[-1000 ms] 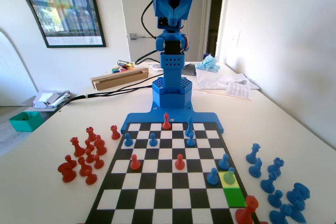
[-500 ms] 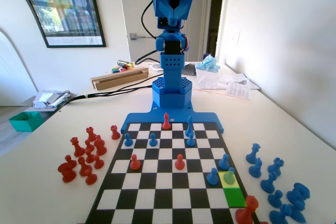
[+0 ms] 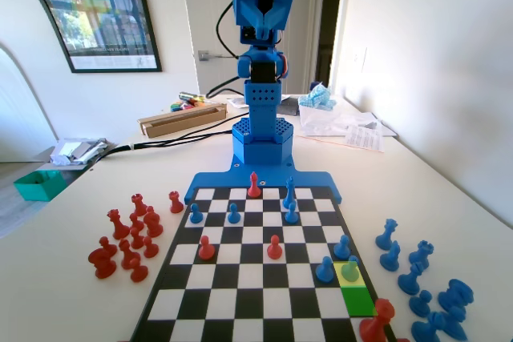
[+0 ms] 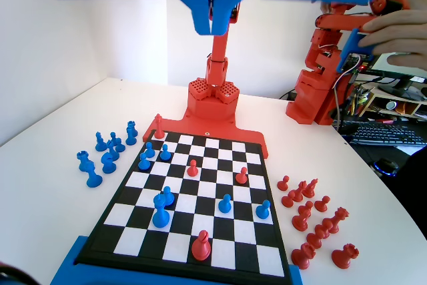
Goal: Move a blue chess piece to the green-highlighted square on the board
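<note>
In the fixed view the board has a green-highlighted square in its right column near the front, with nothing on it. Just behind it, a blue chess piece, a pawn, stands on the pale yellow square. Two more blue pawns stand close by. My gripper is folded up high above the arm's base at the far end. From the wrist view its jaws hang shut with nothing between them, far above the board.
Other blue pawns and red pawns dot the board. A red piece stands by the front right corner. Spare blue pieces crowd the table on the right, spare red pieces on the left.
</note>
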Available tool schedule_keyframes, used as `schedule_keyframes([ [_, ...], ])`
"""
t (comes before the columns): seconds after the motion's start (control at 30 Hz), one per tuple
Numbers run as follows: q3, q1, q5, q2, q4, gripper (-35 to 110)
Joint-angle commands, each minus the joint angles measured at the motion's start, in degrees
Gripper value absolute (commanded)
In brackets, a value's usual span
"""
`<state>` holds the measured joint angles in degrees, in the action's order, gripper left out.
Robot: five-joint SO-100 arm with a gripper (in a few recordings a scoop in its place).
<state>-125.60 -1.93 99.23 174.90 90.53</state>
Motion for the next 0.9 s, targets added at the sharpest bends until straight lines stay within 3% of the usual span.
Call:
schedule_keyframes([
  [0.0,1.0,0.4,2.3,-2.1,0.0,1],
  [0.57,31.5,3.1,11.2,-38.8,5.3,1],
  [0.87,38.2,1.7,-6.0,-55.4,-5.9,1],
])
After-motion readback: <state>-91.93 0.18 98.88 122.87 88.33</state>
